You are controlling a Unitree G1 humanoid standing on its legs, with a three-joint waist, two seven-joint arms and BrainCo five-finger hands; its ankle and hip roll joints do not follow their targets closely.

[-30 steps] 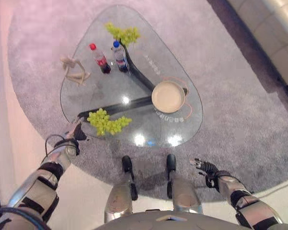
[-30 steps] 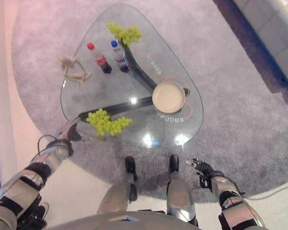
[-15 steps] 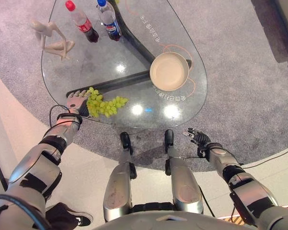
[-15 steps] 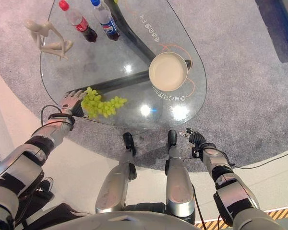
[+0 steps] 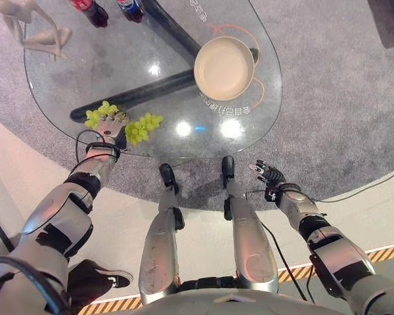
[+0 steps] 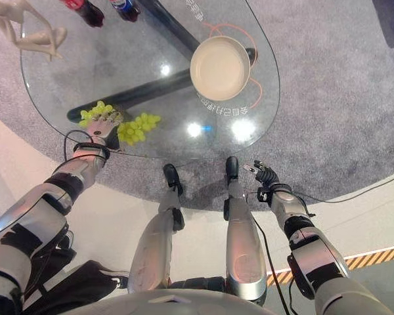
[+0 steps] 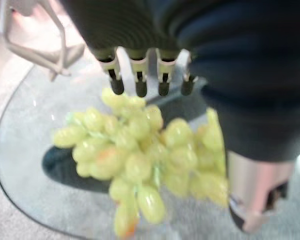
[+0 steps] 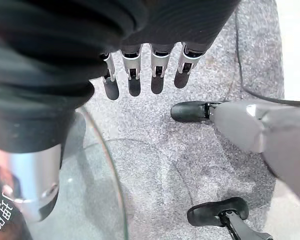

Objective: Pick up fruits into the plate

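Observation:
A bunch of green grapes [image 5: 139, 128] lies near the glass table's [image 5: 184, 141] front left edge. My left hand [image 5: 109, 126] lies over the middle of the bunch, so grapes show on both sides of it. In the left wrist view its fingers [image 7: 138, 80] reach straight out above the grapes [image 7: 135, 150], with the thumb [image 7: 252, 195] beside them, not curled round the fruit. The cream plate [image 5: 224, 67] stands empty on the table's right half. My right hand [image 5: 266, 174] hangs open below the table's near edge, over the grey carpet.
A pale figurine [image 5: 33, 29] stands at the table's far left, with two bottles [image 5: 111, 9] to its right. Dark table legs [image 5: 151, 88] show through the glass. A person's dark shoe [image 5: 102, 281] is on the floor at lower left. Striped floor tape [image 5: 381, 252] runs lower right.
The camera has tipped down and closer to the table. My left hand has gone from the table's edge to above the grape bunch. The right hand stays low and open.

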